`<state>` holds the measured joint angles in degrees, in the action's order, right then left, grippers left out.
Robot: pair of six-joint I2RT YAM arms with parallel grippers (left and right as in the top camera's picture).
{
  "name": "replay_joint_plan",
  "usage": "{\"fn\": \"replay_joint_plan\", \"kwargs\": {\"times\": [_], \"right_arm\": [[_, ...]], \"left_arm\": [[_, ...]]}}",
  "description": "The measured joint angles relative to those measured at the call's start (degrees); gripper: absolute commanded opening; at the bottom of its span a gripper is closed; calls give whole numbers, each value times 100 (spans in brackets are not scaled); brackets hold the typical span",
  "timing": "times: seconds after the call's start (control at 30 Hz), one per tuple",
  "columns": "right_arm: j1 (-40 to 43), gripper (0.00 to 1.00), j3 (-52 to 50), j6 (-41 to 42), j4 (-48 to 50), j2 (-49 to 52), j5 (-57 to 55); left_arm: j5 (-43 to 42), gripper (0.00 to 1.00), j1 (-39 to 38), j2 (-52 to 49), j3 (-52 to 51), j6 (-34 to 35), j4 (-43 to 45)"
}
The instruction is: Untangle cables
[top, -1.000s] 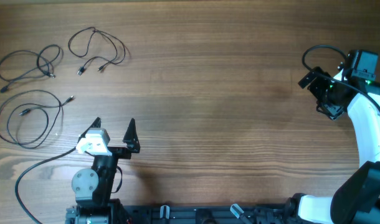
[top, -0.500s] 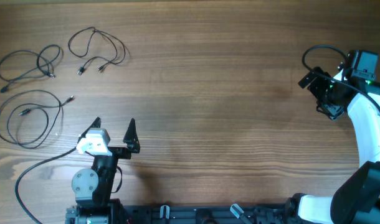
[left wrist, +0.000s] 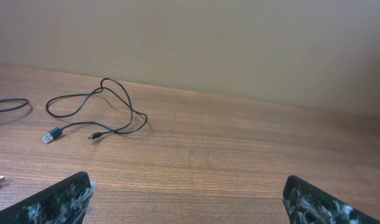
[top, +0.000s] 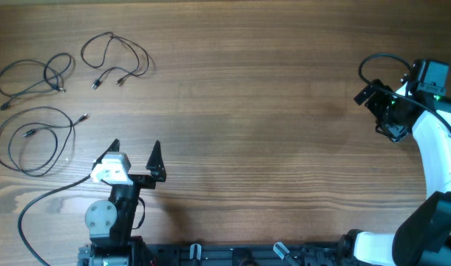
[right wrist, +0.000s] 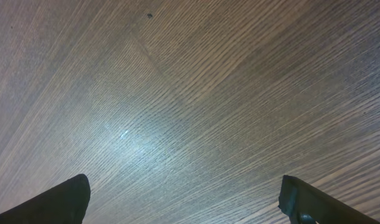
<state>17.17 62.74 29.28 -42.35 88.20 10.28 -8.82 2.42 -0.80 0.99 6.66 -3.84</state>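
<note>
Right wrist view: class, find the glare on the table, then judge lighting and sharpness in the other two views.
Right wrist: a pale glare patch on the table, wood grain sharp. Left wrist: soft even light, the looped cable crisp, the left end effector's fingers softer at the frame edge. Overhead: even light, the cables thin but clear.

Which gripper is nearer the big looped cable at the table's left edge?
Left. The left gripper sits just right of the large looped cable, open, not touching it; the right gripper is far across the table, near its right edge.
</note>
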Motion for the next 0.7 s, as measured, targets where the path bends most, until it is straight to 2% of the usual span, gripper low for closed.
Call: {"fn": "replay_joint_plan", "kwargs": {"times": [0.53,0.7], "right_arm": [[-17,100,0,0,-2,-42,0],[-26,100,-2,0,0,-979,0]], "left_arm": [[0,100,0,0,0,0,0],[-2,100,0,0,0,0,0]]}}
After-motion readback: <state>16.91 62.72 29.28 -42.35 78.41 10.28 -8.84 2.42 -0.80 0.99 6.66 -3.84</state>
